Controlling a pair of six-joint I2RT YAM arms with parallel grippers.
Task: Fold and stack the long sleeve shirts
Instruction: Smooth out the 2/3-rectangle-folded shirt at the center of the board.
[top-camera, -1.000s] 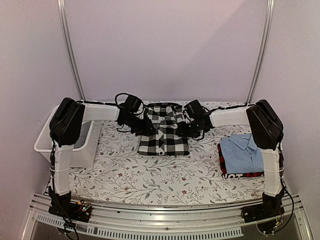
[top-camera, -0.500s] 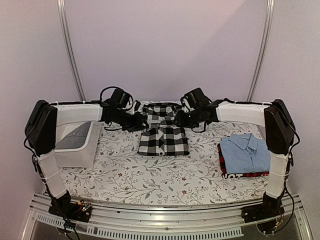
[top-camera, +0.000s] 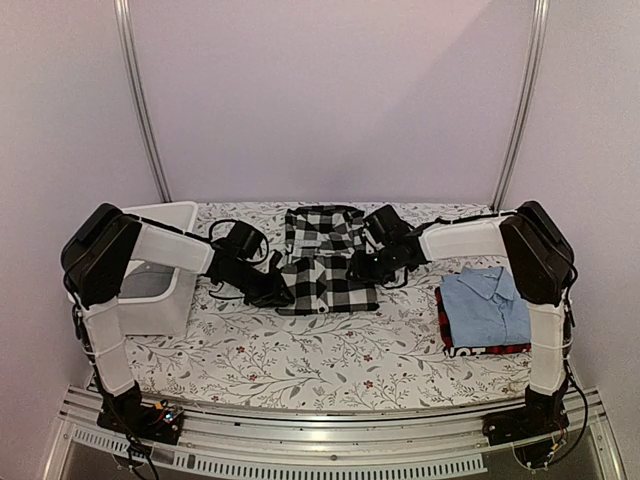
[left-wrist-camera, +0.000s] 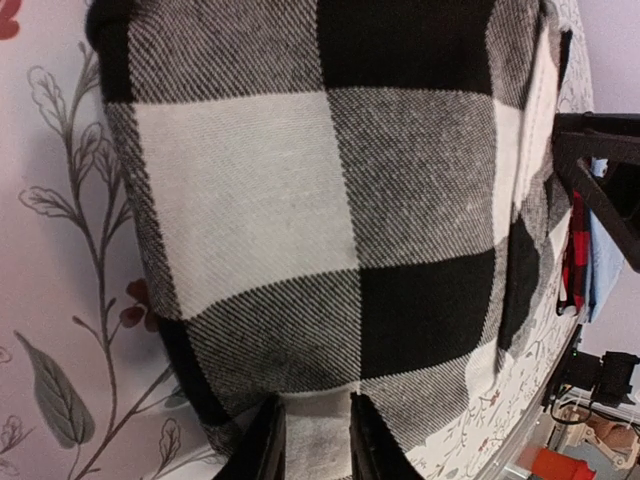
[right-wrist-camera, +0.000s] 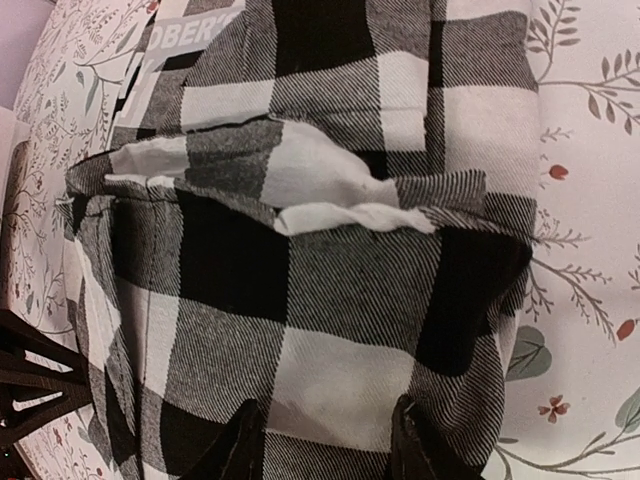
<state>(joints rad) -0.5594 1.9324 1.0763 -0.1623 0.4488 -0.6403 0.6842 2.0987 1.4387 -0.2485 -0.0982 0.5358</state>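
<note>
The black-and-white checked shirt (top-camera: 326, 268) lies folded mid-table, with pale lettering on its far part. My left gripper (top-camera: 278, 292) is at its near left corner; in the left wrist view the gripper (left-wrist-camera: 315, 440) has its fingers close together with a gap between them over flat checked cloth (left-wrist-camera: 300, 200). My right gripper (top-camera: 362, 268) is at the shirt's right edge. In the right wrist view that gripper (right-wrist-camera: 330, 440) stands open, fingers wide apart over flat cloth (right-wrist-camera: 330, 300). The light blue shirt (top-camera: 487, 303) lies folded on the red-and-black one (top-camera: 444, 325) at the right.
A white plastic tub (top-camera: 160, 275) stands at the table's left edge, under the left arm. The flowered tablecloth (top-camera: 300, 350) covers the table. Metal frame posts (top-camera: 140, 100) rise at the back.
The left arm dropped and pulled toward the near side. The left gripper went from the shirt's far left to its near left corner and narrowed onto the cloth. The right gripper stayed on the right edge.
</note>
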